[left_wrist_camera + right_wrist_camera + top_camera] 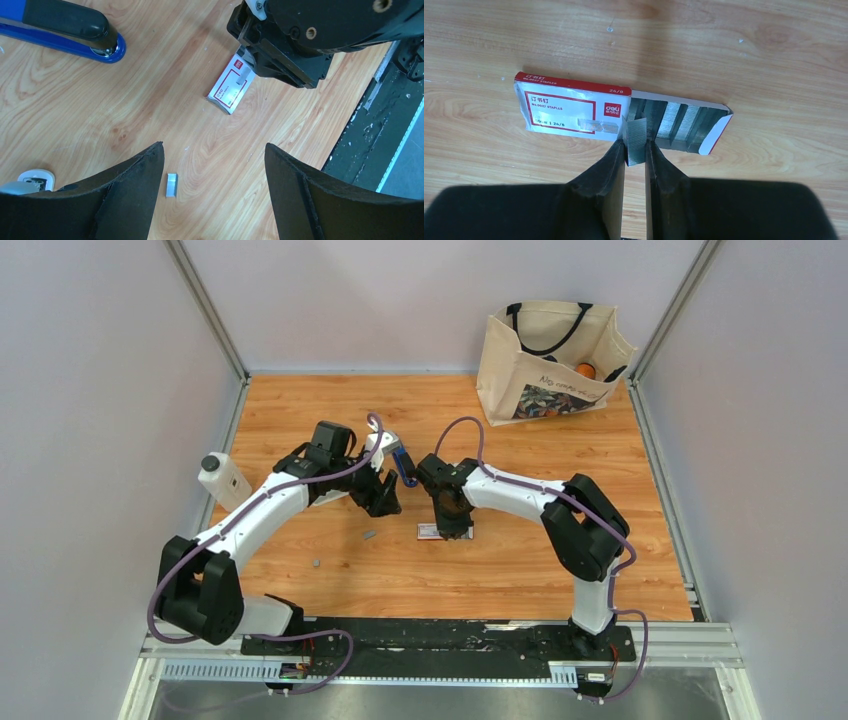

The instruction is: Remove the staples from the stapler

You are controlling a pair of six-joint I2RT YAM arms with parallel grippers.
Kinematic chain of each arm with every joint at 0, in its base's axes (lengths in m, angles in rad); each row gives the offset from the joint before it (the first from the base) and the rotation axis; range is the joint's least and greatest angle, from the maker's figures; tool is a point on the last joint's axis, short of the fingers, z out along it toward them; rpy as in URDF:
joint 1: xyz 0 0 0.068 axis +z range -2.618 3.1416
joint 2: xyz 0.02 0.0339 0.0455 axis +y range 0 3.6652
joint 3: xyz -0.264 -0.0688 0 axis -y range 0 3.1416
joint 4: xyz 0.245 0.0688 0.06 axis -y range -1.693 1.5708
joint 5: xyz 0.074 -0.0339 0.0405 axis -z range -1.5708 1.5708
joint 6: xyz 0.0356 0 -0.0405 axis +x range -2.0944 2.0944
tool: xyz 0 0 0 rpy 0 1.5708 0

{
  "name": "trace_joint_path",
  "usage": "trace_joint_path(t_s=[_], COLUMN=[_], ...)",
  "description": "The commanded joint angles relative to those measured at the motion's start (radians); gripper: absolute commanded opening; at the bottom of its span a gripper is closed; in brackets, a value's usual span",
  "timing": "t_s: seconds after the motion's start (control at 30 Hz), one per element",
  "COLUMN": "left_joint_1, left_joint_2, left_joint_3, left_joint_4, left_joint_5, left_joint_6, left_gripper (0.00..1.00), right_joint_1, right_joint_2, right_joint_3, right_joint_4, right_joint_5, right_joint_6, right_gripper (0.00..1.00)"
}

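Observation:
The blue stapler (403, 465) with its black top lies on the wooden table between my two arms; it also shows at the top left of the left wrist view (65, 32). My left gripper (214, 146) is open and empty above the table, with a short grey staple strip (171, 185) lying by its left finger. My right gripper (635, 147) is shut on a grey strip of staples (636, 140), held over the open white-and-red staple box (569, 105). The box's pulled-out tray (719, 135) holds more strips. Loose staple bits (369, 534) lie on the table.
A cream tote bag (550, 360) stands at the back right. A small white bottle (225, 480) stands at the left edge. Another staple bit (316, 563) lies nearer the front. The black mounting rail (440, 635) runs along the near edge.

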Motion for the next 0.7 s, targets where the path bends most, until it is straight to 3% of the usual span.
trace_joint_path(t_s=[0.0, 0.33, 0.67], left_joint_1=[-0.005, -0.005, -0.005], left_joint_2=[-0.045, -0.052, -0.056], left_joint_3=[0.0, 0.008, 0.009], left_joint_4=[-0.006, -0.017, -0.025], left_joint_5=[0.024, 0.03, 0.033], left_joint_6=[0.034, 0.031, 0.037], left_gripper=[0.82, 0.82, 0.82], right_joint_1=[-0.006, -0.004, -0.006], right_joint_2=[0.004, 0.014, -0.071], right_joint_3=[0.038, 0.065, 0.054], right_joint_4=[-0.021, -0.029, -0.035], right_joint_5=[0.012, 0.001, 0.02], right_joint_6=[-0.015, -0.026, -0.018], right_gripper=[0.18, 0.38, 0.36])
